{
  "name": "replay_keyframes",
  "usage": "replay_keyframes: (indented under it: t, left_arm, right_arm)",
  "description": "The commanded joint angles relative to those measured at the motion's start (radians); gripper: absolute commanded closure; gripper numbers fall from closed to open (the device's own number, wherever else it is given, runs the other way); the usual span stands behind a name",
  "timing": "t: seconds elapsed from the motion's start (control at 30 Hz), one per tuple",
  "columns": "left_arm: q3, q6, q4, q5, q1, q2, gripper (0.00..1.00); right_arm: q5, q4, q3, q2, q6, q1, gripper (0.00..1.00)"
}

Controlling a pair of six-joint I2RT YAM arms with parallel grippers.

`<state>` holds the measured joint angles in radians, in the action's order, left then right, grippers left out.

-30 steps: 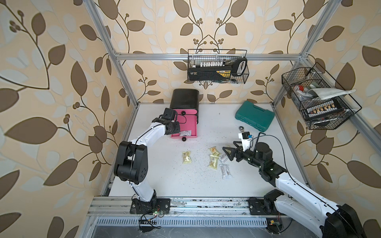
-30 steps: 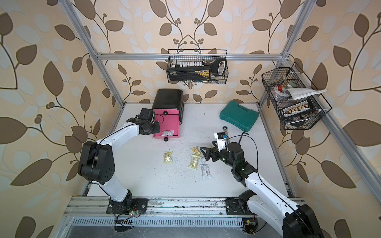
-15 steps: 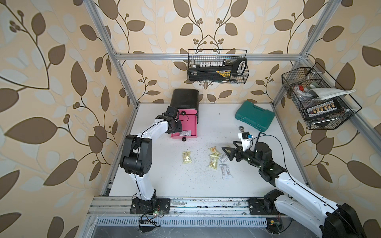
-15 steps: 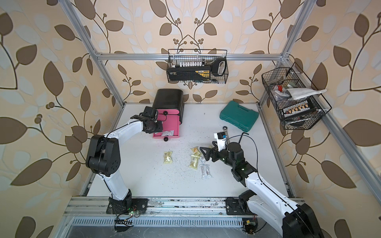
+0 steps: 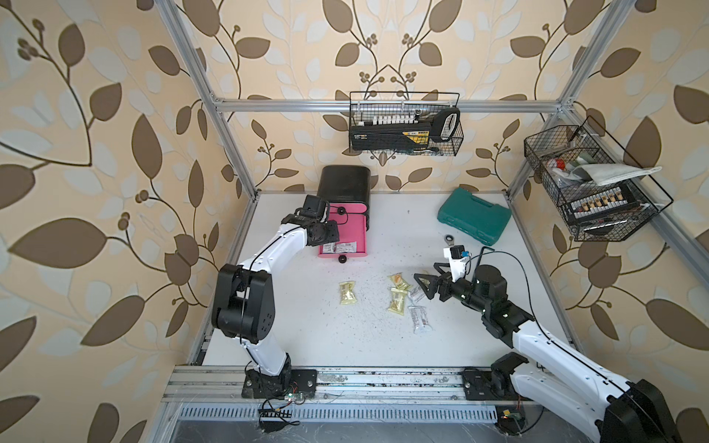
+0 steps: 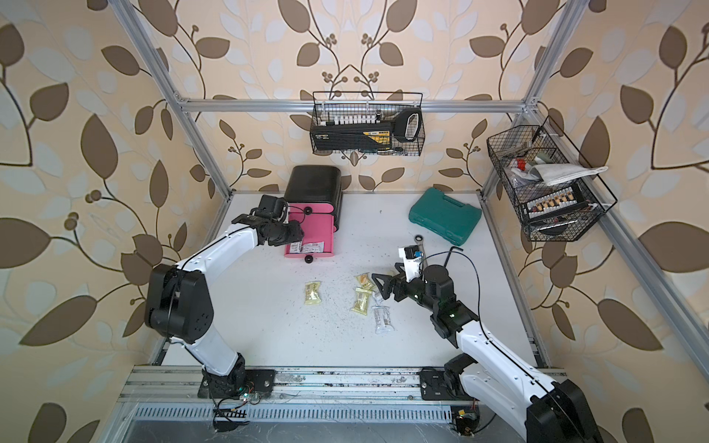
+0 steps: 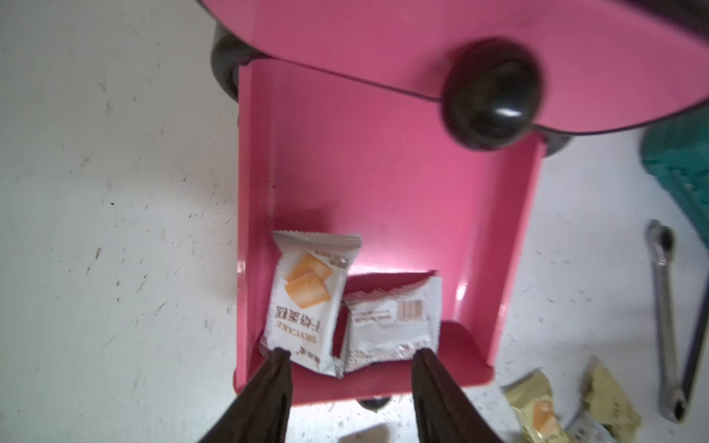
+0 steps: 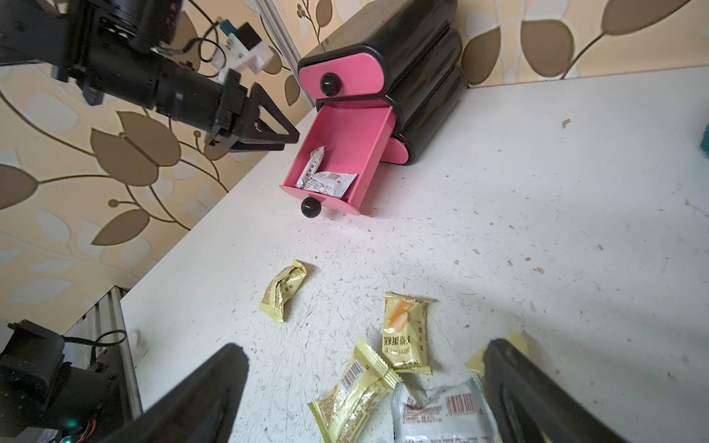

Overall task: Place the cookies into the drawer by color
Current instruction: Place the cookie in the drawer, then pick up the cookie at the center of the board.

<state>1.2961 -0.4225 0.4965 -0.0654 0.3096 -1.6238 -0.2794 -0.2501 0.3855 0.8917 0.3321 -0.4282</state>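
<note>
The drawer point(image 5: 347, 230) point(image 6: 312, 230) is the middle one of a black cabinet point(image 5: 343, 184), pulled out with its pink tray showing. Two white cookies point(image 7: 307, 295) point(image 7: 391, 322) point(image 8: 326, 180) lie in it near the front. My left gripper point(image 7: 351, 354) point(image 5: 329, 236) hovers over them, open, with nothing between its fingers. Four pale yellow cookies point(image 5: 347, 293) point(image 5: 399, 282) point(image 8: 404, 333) and white ones point(image 5: 420, 318) point(image 8: 441, 414) lie mid-table. Just above that cluster my right gripper point(image 8: 364, 349) point(image 5: 422, 285) point(image 6: 378, 287) stands wide open and empty.
A teal tool case point(image 5: 475, 220) sits at the back right, with a small wrench point(image 5: 448, 238) in front of it. Wire baskets point(image 5: 404, 130) point(image 5: 591, 184) hang on the back and right walls. Crumbs speckle the white table point(image 5: 307, 337).
My left gripper's jaws have spread apart over the open drawer. The right arm has stayed put.
</note>
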Motion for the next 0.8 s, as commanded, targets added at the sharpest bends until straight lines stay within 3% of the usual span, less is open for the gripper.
replay_keyframes:
  t: [0.0,0.17,0.43,0.77]
  left_arm:
    - [-0.034,-0.084,-0.053,-0.047,0.124,0.14,0.46]
    - [-0.095,-0.19,-0.089,0.059,0.362,0.16,0.46]
    - [-0.086,-0.328,-0.017,0.258,0.699,0.061,0.49]
    - [0.072,-0.561,0.073,0.386,0.926,-0.208,0.53]
  right_arm:
    - [0.051,0.013,0.015,-0.024,0.006,-0.004,0.01]
    - [0.173,0.072,0.02,-0.041,0.017,-0.004,0.01]
    - [0.317,0.113,-0.012,-0.142,0.023,-0.003,0.01]
    - [0.371,0.135,-0.014,-0.161,0.032,-0.003,0.01]
